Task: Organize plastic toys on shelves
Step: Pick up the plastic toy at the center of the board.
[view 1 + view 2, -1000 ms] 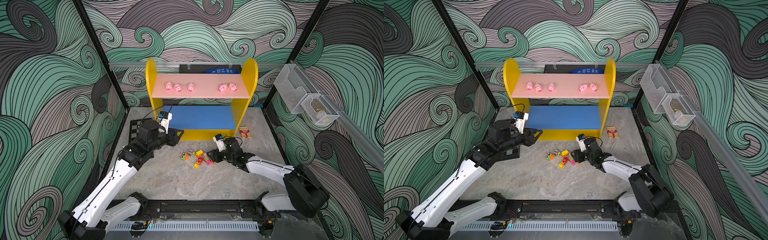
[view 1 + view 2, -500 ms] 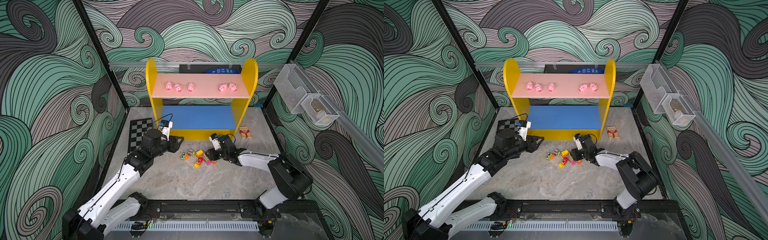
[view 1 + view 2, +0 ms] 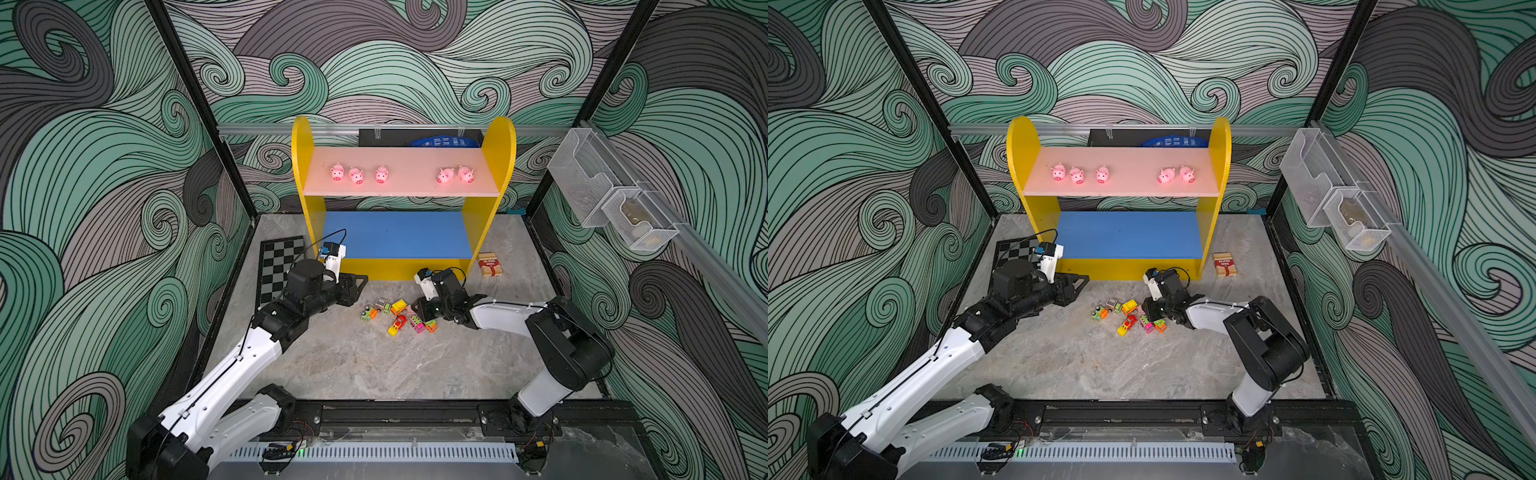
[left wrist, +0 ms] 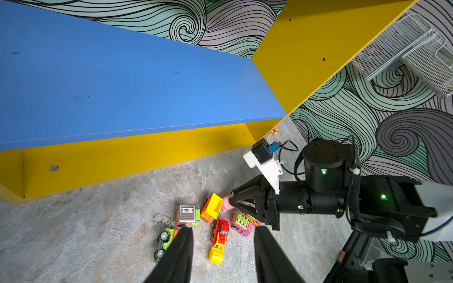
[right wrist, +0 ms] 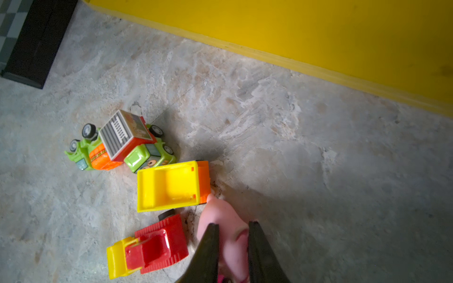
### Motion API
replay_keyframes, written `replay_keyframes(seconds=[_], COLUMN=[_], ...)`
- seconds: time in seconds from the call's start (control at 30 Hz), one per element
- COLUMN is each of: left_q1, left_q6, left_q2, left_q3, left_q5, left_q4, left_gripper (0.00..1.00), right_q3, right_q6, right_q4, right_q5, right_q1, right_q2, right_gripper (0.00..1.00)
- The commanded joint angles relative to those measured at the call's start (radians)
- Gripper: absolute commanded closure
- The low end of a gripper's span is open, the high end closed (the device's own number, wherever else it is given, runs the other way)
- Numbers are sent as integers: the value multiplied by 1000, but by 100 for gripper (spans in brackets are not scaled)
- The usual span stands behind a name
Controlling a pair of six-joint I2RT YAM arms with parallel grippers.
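The yellow shelves (image 3: 300, 166) stand at the back. Several pink pigs (image 3: 356, 175) sit on the pale pink upper board, and the blue lower board (image 3: 395, 239) is bare. Several toy vehicles (image 3: 398, 319) lie in a cluster on the floor in front: a yellow dump truck (image 5: 171, 186), a red bulldozer (image 5: 152, 247) and a green truck (image 5: 122, 137). One pig (image 5: 220, 210) lies at the cluster's right edge. My right gripper (image 5: 232, 224) is shut on it, low at the floor (image 3: 417, 309). My left gripper (image 4: 223, 228) is open, hovering at the cluster's left side (image 3: 360, 289).
A grey-black checkerboard (image 3: 278, 266) lies at the left by the shelves. A red-and-tan card box (image 3: 489, 264) lies by the right side panel. Wire mesh baskets (image 3: 602, 191) hang on the right wall. A black rail (image 3: 395, 415) crosses the front edge.
My right gripper crept left to the cluster's edge and its jaws closed onto the pig. My left arm drew back off the checkerboard, its gripper settling nearer the toys.
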Motion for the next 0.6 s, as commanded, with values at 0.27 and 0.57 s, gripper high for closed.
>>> replay_keyframes(seconds=[0.27,0.57], left_q1=[0,-1], left_q6=[11,18], left_q2=[17,29], left_q3=[-32,-48], left_q5=[-3,-9], left_q4=[41,52], left_gripper=[55,55], right_q3=[-121,-255], right_q6=[78,139], right_q4=[-7,-23], right_q5=[266,383], right_q1=[-40,-59], right_q2=[-214,-321], right_gripper=[89,88])
